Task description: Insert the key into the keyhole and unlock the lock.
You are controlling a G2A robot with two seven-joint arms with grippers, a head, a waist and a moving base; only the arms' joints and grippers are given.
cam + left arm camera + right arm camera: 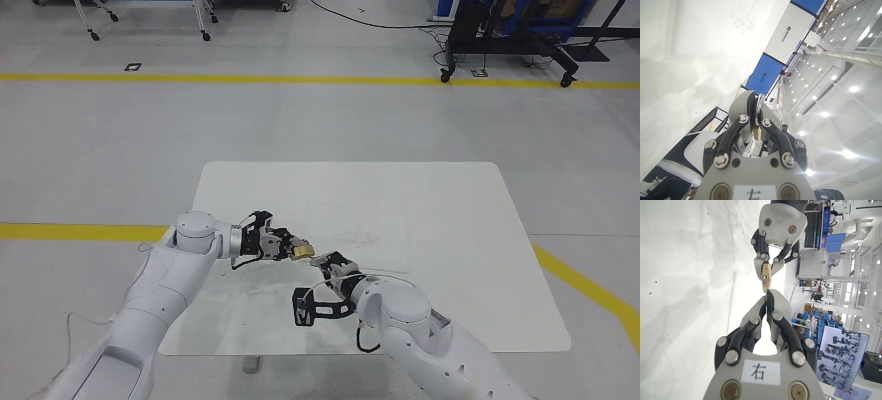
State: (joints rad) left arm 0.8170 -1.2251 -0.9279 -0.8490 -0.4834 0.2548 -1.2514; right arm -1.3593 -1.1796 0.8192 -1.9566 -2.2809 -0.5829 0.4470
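Step in hand: alignment before insertion. My left tool point(283, 244) grips the lock point(766, 280) above the desk point(420, 210), with the keyhole point(765, 277) facing my right tool point(766, 295). The right tool is clamped on the key point(765, 298), just beside the lock's end. Next, I judge: centre the key tip on the keyhole, then push straight.

Key point(765, 297) hidden between right fingers point(780, 306) (sliver showing), lock point(766, 275) half behind left fingers point(757, 266)
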